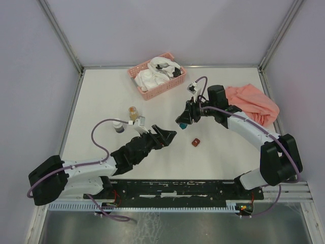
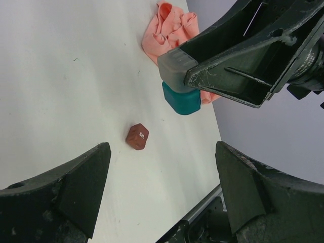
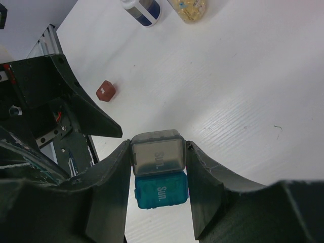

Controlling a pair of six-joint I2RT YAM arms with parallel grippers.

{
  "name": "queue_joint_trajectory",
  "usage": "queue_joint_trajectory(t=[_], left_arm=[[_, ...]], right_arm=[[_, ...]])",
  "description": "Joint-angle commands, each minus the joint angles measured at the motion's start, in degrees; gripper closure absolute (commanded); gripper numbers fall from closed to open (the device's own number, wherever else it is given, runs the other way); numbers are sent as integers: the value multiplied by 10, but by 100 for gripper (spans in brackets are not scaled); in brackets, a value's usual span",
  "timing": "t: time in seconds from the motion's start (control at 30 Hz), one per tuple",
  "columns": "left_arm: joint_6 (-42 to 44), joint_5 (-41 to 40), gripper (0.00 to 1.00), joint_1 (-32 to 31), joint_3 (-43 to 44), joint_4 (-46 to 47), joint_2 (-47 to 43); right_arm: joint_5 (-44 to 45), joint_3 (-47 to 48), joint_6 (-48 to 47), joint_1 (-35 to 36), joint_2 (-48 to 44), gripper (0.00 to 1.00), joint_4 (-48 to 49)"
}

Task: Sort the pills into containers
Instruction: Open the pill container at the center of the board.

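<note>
Right tool (image 3: 158,145) is clamped on the grey box (image 3: 157,154), one finger flat against each side, jaws about half spread. "Sun." reads across its face. The teal box (image 3: 161,191) sits touching it on the side nearer the counter, also lettered "Sun.", and it lies between the same two fingers. Both are closed up, so there's no telling what is inside. The teal one is well clear of the counter (image 3: 243,91).

Left tool (image 2: 162,149) is spread wide with nothing between its fingers. It points straight at the right tool, close to it but not touching.

On the counter between and just ahead of the two tools lies a dark red box (image 2: 137,137), tilted onto an edge, with white lettering too small to read.

Further out on the left arm's side stands the clear jar (image 1: 133,112), upright, the pills (image 3: 188,6) showing as a yellowish mass inside. Beside it is a small bottle (image 1: 118,127) with a white cap and a dark lower half.

At the back edge, a pink slatted basket (image 1: 137,71) holds crumpled white cloth (image 1: 160,71). A salmon cloth (image 1: 254,101) is bunched on the right.
</note>
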Motion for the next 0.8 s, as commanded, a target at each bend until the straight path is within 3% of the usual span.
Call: queue_joint_trajectory(t=[0.0,0.27,0.47,0.77], left_arm=[[-11,-47,10,-17,49,49,44],[-3,-96,11,-39,116,36,123],[-28,-162,12,-42,190,-56,175],[-32,-196,18,-44,226,-86,204]], right_arm=[[-16,-5,34,-2,-4,71,46],[-23,-8,58,-2,-1,71,59],[-26,-8,60,-2,-5,71,59],[-31,-8,66,-2,-8,71,61]])
